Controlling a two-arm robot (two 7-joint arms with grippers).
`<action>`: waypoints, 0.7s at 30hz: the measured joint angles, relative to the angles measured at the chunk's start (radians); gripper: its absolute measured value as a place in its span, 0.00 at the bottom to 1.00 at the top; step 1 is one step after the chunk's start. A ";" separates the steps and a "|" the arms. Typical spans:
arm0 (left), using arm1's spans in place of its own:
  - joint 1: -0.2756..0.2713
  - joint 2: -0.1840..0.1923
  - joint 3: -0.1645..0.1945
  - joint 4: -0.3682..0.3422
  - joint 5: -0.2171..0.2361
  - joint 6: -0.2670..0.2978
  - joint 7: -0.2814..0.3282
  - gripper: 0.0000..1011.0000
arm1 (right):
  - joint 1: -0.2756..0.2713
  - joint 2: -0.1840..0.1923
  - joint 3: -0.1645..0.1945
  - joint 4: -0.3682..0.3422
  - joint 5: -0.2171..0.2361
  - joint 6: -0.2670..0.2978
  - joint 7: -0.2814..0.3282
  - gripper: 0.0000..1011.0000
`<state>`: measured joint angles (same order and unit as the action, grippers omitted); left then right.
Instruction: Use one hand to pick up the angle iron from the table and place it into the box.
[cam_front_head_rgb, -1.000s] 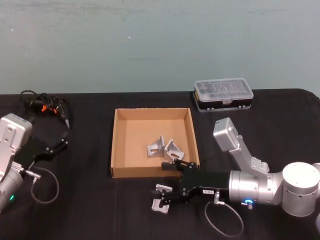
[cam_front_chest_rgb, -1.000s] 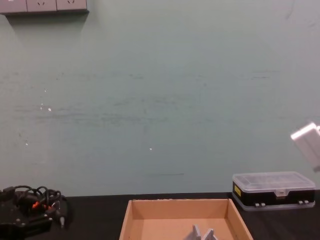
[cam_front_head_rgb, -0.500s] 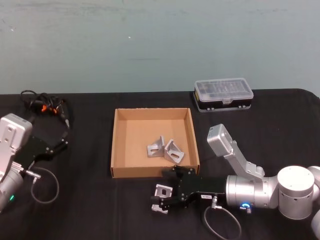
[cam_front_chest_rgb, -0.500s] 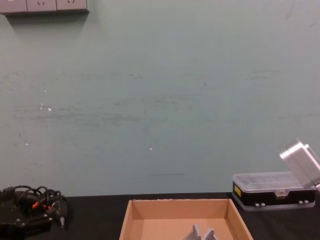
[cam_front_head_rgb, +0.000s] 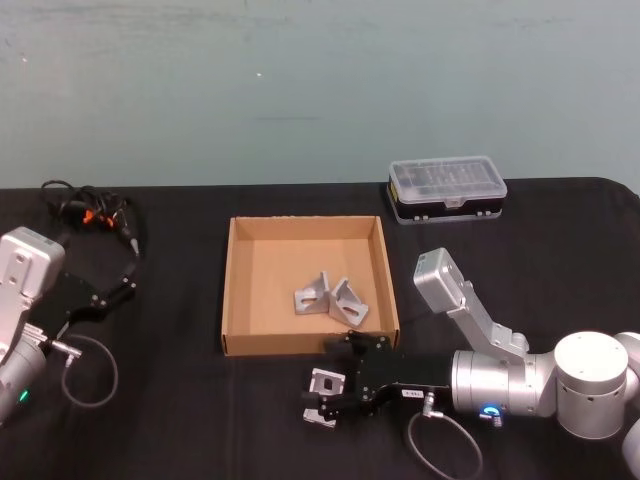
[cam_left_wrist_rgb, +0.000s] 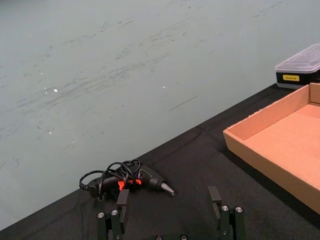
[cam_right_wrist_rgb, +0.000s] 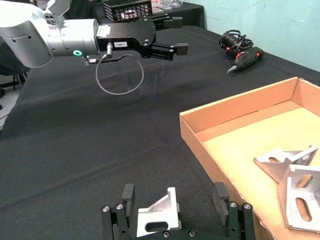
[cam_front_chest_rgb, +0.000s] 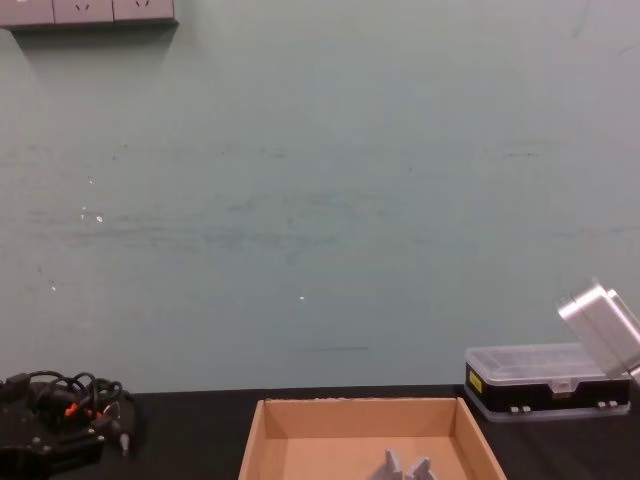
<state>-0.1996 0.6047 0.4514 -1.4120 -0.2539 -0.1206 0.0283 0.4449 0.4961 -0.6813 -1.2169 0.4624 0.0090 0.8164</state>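
Head view shows the right gripper (cam_front_head_rgb: 322, 385) low over the desk (cam_front_head_rgb: 180, 400), just outside the near wall of the box (cam_front_head_rgb: 262, 285), toward that wall's right end. The angle iron (cam_right_wrist_rgb: 159, 215) lies on the desk there, close to the box but apart from it, and sits between the jaws. The right wrist view makes the fit plain. The jaws stand wide open, one finger on each side of the angle iron with a gap on both sides, so nothing is gripped yet.

The arm reaches in from the box's right and lies nearly flat along the desk. I judge this lets the jaws close across the angle iron's width. The step in hand looks like the squeeze, and after it a short lift over the low near wall.

Two more irons (cam_front_head_rgb: 312, 295) already rest on the box floor, right of its centre. The bare floor to their left looks like the safer spot to set this one down.

The left gripper (cam_left_wrist_rgb: 168, 196) is parked well left of the box with its jaws open and empty. That suits a one-handed job.

A black case (cam_front_head_rgb: 447, 187) sits beyond the box's far right corner, and a corded tool (cam_front_head_rgb: 90, 212) lies off its far left. Both are clear of the path.
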 joint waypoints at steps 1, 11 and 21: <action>0.000 0.000 0.000 0.000 0.000 0.000 0.000 0.99 | 0.000 0.000 0.000 0.000 0.000 0.000 0.000 0.99; 0.000 0.000 0.000 0.000 0.000 0.000 0.000 0.99 | 0.000 0.000 0.001 -0.001 0.000 -0.001 0.000 0.81; 0.000 0.000 0.000 0.000 0.000 0.000 0.000 0.99 | 0.000 0.000 0.001 -0.002 0.000 -0.002 0.000 0.50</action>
<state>-0.1996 0.6047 0.4514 -1.4120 -0.2539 -0.1206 0.0283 0.4446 0.4964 -0.6801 -1.2184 0.4626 0.0072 0.8166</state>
